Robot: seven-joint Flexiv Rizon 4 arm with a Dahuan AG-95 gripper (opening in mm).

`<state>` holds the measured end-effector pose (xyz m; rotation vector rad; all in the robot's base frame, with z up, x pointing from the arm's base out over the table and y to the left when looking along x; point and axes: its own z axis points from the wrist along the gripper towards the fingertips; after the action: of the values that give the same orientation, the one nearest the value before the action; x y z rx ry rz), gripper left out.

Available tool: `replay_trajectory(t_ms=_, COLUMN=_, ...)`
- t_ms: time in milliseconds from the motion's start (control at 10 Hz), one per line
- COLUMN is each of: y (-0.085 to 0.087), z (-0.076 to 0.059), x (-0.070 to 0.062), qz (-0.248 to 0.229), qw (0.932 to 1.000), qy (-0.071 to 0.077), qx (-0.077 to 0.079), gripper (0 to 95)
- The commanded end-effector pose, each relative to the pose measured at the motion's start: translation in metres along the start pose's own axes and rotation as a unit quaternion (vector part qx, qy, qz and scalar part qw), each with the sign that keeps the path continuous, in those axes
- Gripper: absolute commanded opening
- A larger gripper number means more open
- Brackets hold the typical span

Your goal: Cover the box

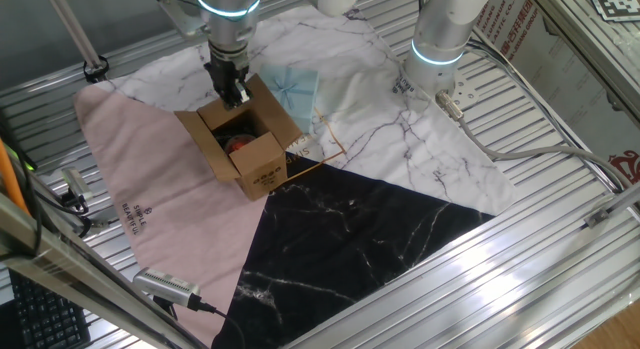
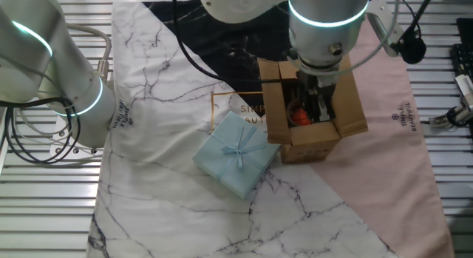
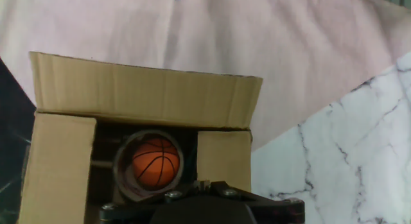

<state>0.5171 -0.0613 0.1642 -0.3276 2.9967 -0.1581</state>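
Brown cardboard box [image 1: 243,139] stands upright, flaps open.

Evenly lit from overhead, bright without harshness in both fixed views. Soft, short shadows only: a dim patch beside the box [image 1: 243,139] on the pink cloth [image 1: 160,204], another under the pale blue parcel [image 2: 236,154]. Mild glare along the ribs of the metal table [image 1: 560,279] and on the white arm casing [image 2: 44,58]; glowing cyan rings on the arm joints [image 1: 437,55]. Slight softness across both fixed views, small print unreadable. Dark inside the carton in the hand view, the orange ball [image 3: 155,163] clear enough within. Blurred and nearly black at the bottom edge, the gripper body [image 3: 202,205] too close for focus. Faint bending of straight lines near the corners
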Motion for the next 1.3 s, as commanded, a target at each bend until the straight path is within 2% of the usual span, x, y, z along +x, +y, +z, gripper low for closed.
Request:
replay_trajectory(t_ms=100, y=0.001, z=-0.001, x=0.0, qz=-0.005, qw=0.9999, qy=0.002, qx=-0.016, gripper=0.0)
replay_trajectory(t_ms=400, y=0.002, z=-0.001, x=-0.005, qz=-0.004, qw=0.9999, qy=0.003, qx=-0.016, gripper=0.0)
replay_trajectory(t_ms=500, y=0.006, z=-0.005, x=-0.017, qz=-0.003, qw=0.9998, qy=0.007, qx=-0.016, gripper=0.0)
replay_trajectory(t_ms=600, y=0.008, z=-0.007, x=-0.02, qz=-0.002, qw=0.9998, qy=0.007, qx=-0.016, gripper=0.0)
replay_trajectory(t_ms=800, y=0.015, z=-0.014, x=-0.035, qz=0.002, qw=0.9997, qy=0.009, qx=-0.023, gripper=0.0)
replay_trajectory(t_ms=900, y=0.015, z=-0.014, x=-0.036, qz=0.002, qw=0.9997, qy=0.009, qx=-0.023, gripper=0.0)
replay_trajectory(t_ms=1100, y=0.023, z=-0.019, x=-0.054, qz=0.006, qw=0.9995, qy=0.016, qx=-0.028, gripper=0.0)
replay_trajectory(t_ms=1300, y=0.024, z=-0.02, x=-0.063, qz=0.007, qw=0.9992, qy=0.017, qx=-0.035, gripper=0.0)
